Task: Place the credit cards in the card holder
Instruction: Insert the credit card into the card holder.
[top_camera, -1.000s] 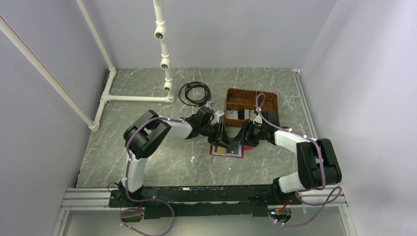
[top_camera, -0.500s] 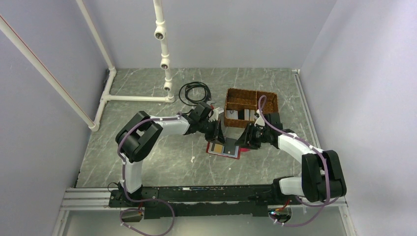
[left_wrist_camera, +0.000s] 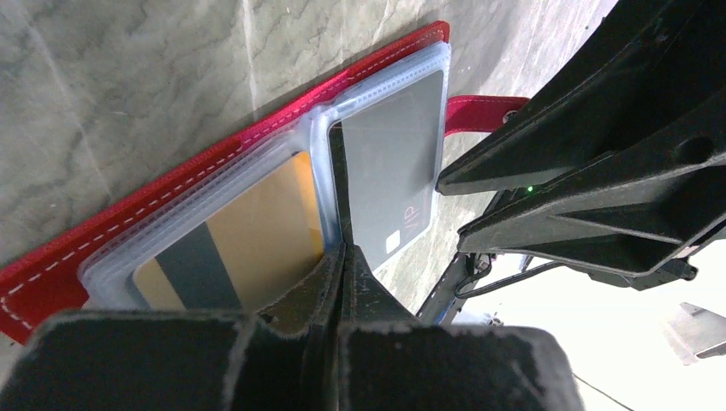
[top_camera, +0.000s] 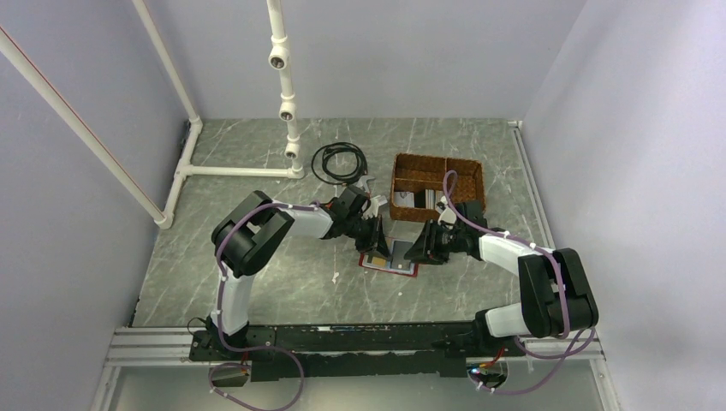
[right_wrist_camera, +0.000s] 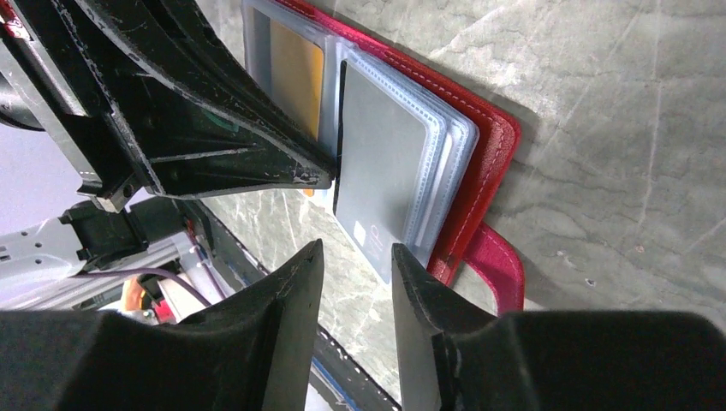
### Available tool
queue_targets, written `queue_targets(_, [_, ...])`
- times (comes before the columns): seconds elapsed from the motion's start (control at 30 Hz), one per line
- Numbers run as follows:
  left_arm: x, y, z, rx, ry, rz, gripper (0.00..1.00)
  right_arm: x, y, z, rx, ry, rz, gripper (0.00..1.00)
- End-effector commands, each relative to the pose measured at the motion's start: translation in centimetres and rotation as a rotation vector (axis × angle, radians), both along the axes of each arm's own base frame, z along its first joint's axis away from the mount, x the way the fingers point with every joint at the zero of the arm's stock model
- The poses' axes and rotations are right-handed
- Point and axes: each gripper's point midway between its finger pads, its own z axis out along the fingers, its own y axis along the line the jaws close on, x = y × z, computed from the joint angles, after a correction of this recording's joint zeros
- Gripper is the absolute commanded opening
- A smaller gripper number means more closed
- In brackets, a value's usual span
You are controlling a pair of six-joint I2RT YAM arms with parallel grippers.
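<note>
1. Card holder (left_wrist_camera: 171,178) lies open flat on table (top_camera: 257,274), betw. the grippers, near wicker basket (top_camera: 398,184).
2. Tan card (left_wrist_camera: 248,231) is sleeved; grey card (right_wrist_camera: 381,163) sticks out. Step judged: seating it. Next, a straight push is needed.
3. L gripper (left_wrist_camera: 342,257) is pressed together at the fold; whether anything is pinched can't be told. R gripper (right_wrist_camera: 355,265) is spread, holding nothing.
4. Other cards aren't made out.
</note>
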Motion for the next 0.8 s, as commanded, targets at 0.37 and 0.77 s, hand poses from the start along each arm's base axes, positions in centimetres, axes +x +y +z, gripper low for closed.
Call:
queue_targets(0.37, [0.1, 0.9, -1.9, 0.023, 0.019, 0.026, 0.03, -0.9, -0.4, -0.7, -0.029, 0.01, -0.007, 0.43])
queue_targets(0.77, [0.1, 0.8, -1.9, 0.02, 0.022, 0.018, 0.03, 0.1, -0.6, 1.5, -0.091, -0.062, -0.007, 0.48])
